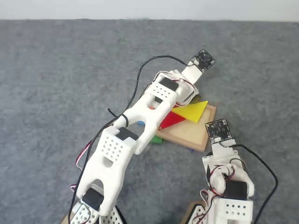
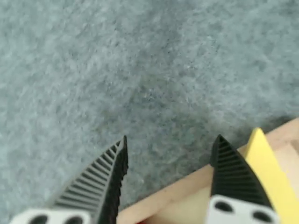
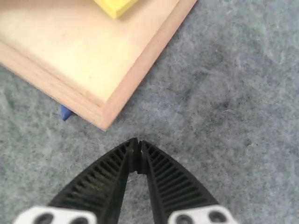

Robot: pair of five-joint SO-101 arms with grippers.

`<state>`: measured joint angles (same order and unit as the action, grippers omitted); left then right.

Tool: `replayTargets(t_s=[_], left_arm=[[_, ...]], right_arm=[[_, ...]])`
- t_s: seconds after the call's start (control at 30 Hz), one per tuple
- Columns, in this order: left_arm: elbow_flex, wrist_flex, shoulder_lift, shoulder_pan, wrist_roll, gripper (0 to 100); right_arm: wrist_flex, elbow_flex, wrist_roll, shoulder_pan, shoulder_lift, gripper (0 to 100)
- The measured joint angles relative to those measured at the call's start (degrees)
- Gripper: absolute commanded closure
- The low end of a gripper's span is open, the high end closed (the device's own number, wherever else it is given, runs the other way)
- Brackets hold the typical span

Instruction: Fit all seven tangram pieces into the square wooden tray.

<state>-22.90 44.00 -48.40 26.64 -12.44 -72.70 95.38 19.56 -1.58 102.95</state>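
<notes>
The square wooden tray (image 1: 189,133) lies right of the table's middle, with a yellow triangle (image 1: 192,111) and a red piece (image 1: 170,120) in it. A green piece (image 1: 156,139) and a blue piece (image 1: 140,123) peek out by the tray's left side, under the left arm. My left gripper (image 2: 171,140) hangs open and empty over the tray's far rim (image 2: 187,183), one finger beside the yellow triangle (image 2: 271,172). My right gripper (image 3: 137,143) is shut on nothing, above the carpet just off a corner of the tray (image 3: 84,51).
Grey carpet covers the whole table, with free room to the left, far side and right. A small blue piece (image 3: 65,112) shows at the tray's outer edge in the right wrist view. The left arm's white links (image 1: 140,121) cross above the tray's left part.
</notes>
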Motion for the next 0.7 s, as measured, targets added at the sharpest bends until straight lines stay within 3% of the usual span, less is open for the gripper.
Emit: replayTargets(t_s=[0.43, 0.7], left_arm=[[0.6, 1.2, 0.7, 0.2, -3.0, 73], [20.6, -10.1, 12.1, 0.7, -5.3, 73]], right_arm=[[0.0, 0.0, 0.0, 0.0, 0.0, 99.1], [0.0, 0.0, 0.0, 0.0, 0.0, 99.1]])
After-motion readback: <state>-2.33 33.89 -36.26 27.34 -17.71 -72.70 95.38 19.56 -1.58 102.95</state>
